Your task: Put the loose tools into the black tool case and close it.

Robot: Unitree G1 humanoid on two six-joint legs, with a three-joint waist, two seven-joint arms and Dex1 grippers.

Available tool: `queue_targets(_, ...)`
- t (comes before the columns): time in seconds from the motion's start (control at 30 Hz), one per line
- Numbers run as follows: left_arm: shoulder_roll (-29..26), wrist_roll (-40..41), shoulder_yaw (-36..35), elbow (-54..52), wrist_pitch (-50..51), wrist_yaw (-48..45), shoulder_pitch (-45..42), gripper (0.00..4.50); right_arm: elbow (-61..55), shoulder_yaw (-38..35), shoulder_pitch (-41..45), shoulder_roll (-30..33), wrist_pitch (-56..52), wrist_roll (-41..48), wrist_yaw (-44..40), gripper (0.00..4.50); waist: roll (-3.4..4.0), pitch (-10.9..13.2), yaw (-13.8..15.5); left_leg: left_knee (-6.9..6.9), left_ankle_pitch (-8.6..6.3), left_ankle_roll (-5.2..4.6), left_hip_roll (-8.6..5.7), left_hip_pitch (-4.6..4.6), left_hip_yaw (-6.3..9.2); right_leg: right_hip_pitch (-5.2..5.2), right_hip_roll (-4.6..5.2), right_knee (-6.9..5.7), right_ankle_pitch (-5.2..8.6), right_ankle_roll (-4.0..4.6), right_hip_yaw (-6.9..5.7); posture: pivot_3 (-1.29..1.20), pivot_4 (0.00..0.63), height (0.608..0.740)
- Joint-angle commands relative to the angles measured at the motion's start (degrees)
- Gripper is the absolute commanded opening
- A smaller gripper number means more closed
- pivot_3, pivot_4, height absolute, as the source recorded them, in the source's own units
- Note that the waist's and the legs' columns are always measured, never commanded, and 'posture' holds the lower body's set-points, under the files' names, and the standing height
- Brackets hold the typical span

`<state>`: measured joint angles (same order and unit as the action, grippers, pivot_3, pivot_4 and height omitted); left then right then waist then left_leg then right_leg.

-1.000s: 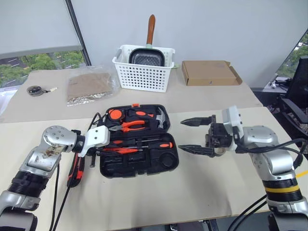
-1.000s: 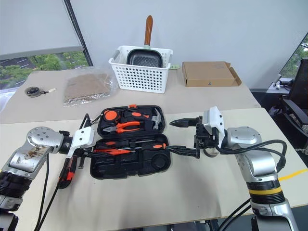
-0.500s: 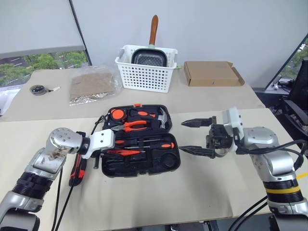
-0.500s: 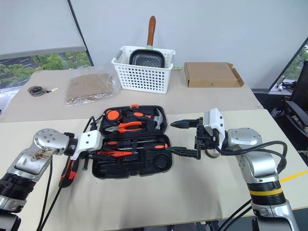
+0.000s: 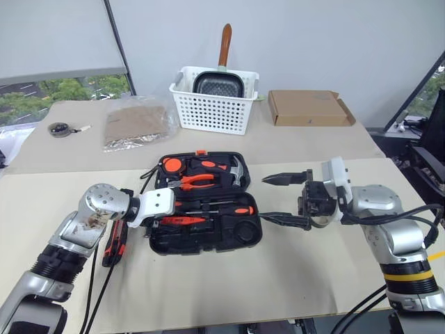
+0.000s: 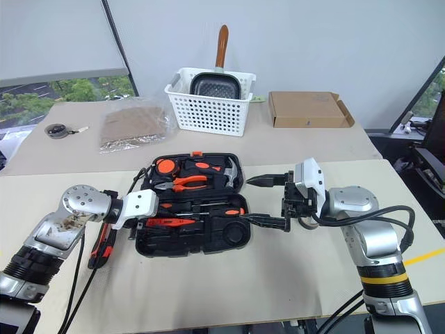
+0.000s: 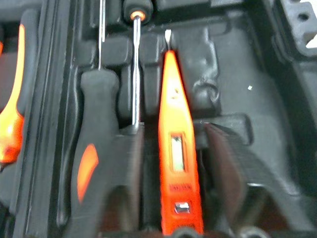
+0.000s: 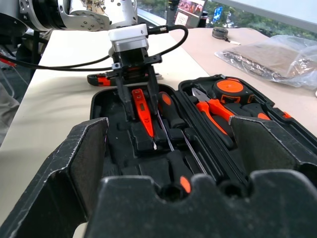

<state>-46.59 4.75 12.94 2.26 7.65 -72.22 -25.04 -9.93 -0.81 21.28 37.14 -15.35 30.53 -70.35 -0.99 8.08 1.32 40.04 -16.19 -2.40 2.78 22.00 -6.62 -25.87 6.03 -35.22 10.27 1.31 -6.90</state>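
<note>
On the near bench point(image 5: 229, 292), the left pincer point(image 8: 137, 99) is being held low over the near half of the black tool case point(image 5: 206, 209), with its fingers point(image 7: 225, 163) spread on either side of the slim orange tester pen point(image 7: 174, 148); the pen is lying in its recess with clear gaps to both fingers, so it is judged to be released rather than gripped. Just beside the pen, two black-and-orange-handled screwdrivers point(image 8: 171, 116) are lying seated in their recesses. Left of the case, close under the left arm, the orange-black utility knife point(image 5: 113, 245) is lying loose on the bench, not yet stowed. To the right of the case, the right pincer point(image 5: 284, 200) is being held fully open and empty, pointed leftward at the case's right edge. The case is lying open and flat, its far half carrying the orange-handled pliers point(image 5: 196, 180) and the hammer point(image 5: 235, 169); the small grey tape roll is lying at the far left of the bench. The step in hand is judged to be the seating of the tester pen. Next, the left pincer would need to be lifted clear and carried to the knife, and the far half would have to be folded over afterwards. Farther off, a white basket point(image 5: 214, 103) and a cardboard box point(image 5: 310, 108) are standing.
</note>
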Motion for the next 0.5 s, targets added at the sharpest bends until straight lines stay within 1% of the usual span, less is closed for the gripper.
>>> queue_targets(0.03, 1.3, 3.5, -4.5, -0.2, 1.0, 2.4, 0.6, 3.82, -0.6, -0.5, 0.3, -0.1, 1.4, 0.4, -0.4, 4.5, 0.0, 0.0, -0.1, 0.0, 0.0, 0.0, 0.0, -0.01, -0.01, 0.0, 0.0, -0.01, 0.0, 0.0, 0.0, 0.0, 0.15, 0.7)
queue_targets(0.23, 2.1, 17.9, -15.8, -6.5, 7.6, 1.8, 4.3, 3.82, -0.1, -0.1, 0.4, -0.7, 1.7, 0.2, -0.5, 4.5, -0.05, 0.0, -0.6, 0.13, 0.01, 0.0, 0.03, 0.07, 0.03, -0.05, 0.03, -0.09, -0.01, -0.01, -0.01, 0.0, 0.15, 0.7)
queue_targets(0.3, 2.6, 20.4, -17.6, -7.9, 9.3, 2.2, 5.4, 3.31, 0.2, 0.1, 0.4, -0.8, 1.9, 0.1, -0.7, 4.5, -0.05, 0.0, -0.6, 0.11, 0.01, 0.0, 0.03, 0.07, 0.03, -0.05, 0.04, -0.07, -0.01, -0.01, 0.0, 0.0, 0.15, 0.7)
queue_targets(0.33, 2.8, 20.5, -17.6, -7.9, 9.7, 2.8, 5.8, 3.15, 0.2, 0.2, 0.5, -0.9, 2.0, 0.0, -0.7, 4.5, -0.05, 0.0, -0.6, 0.11, 0.0, 0.0, 0.02, 0.06, 0.02, -0.05, 0.04, -0.06, -0.01, -0.01, 0.0, 0.0, 0.15, 0.7)
queue_targets(0.37, 2.9, 19.9, -17.4, -7.6, 9.3, 3.2, 6.2, 2.7, 0.3, 0.4, 0.5, -1.1, 2.1, -0.1, -0.6, 4.5, -0.05, 0.0, -0.6, 0.1, 0.0, 0.0, 0.02, 0.07, 0.02, -0.05, 0.04, -0.05, -0.01, -0.01, 0.0, 0.0, 0.15, 0.7)
queue_targets(0.4, 3.0, 18.7, -16.8, -6.8, 7.9, 3.2, 6.8, 2.52, 0.3, 0.6, 0.5, -1.3, 2.2, -0.2, -0.6, 4.5, -0.05, 0.0, -0.6, 0.09, 0.0, 0.0, 0.01, 0.06, 0.01, -0.05, 0.04, -0.05, -0.01, -0.01, 0.0, 0.0, 0.15, 0.7)
queue_targets(0.43, 3.1, 18.0, -16.2, -6.1, 6.8, 3.2, 7.2, 2.03, 0.4, 0.8, 0.6, -1.5, 2.2, -0.2, -0.5, 4.5, -0.05, 0.0, -0.6, 0.09, 0.0, 0.0, 0.01, 0.06, 0.01, -0.05, 0.03, -0.06, -0.01, -0.01, 0.0, 0.0, 0.15, 0.7)
queue_targets(0.47, 3.3, 16.8, -15.2, -4.9, 5.6, 3.0, 7.5, 1.77, 0.3, 0.8, 0.7, -1.6, 2.3, -0.2, -0.5, 4.5, -0.05, 0.0, -0.6, 0.1, 0.01, 0.0, 0.01, 0.05, 0.01, -0.04, 0.03, -0.06, -0.01, -0.01, -0.01, 0.0, 0.15, 0.7)
queue_targets(0.5, 3.4, 16.1, -14.6, -4.0, 4.8, 2.9, 7.6, 1.32, 0.4, 0.9, 0.7, -1.7, 2.3, -0.2, -0.5, 4.5, -0.05, 0.0, -0.6, 0.1, 0.01, 0.01, 0.01, 0.04, 0.0, -0.04, 0.03, -0.07, -0.01, -0.01, -0.01, 0.0, 0.15, 0.7)
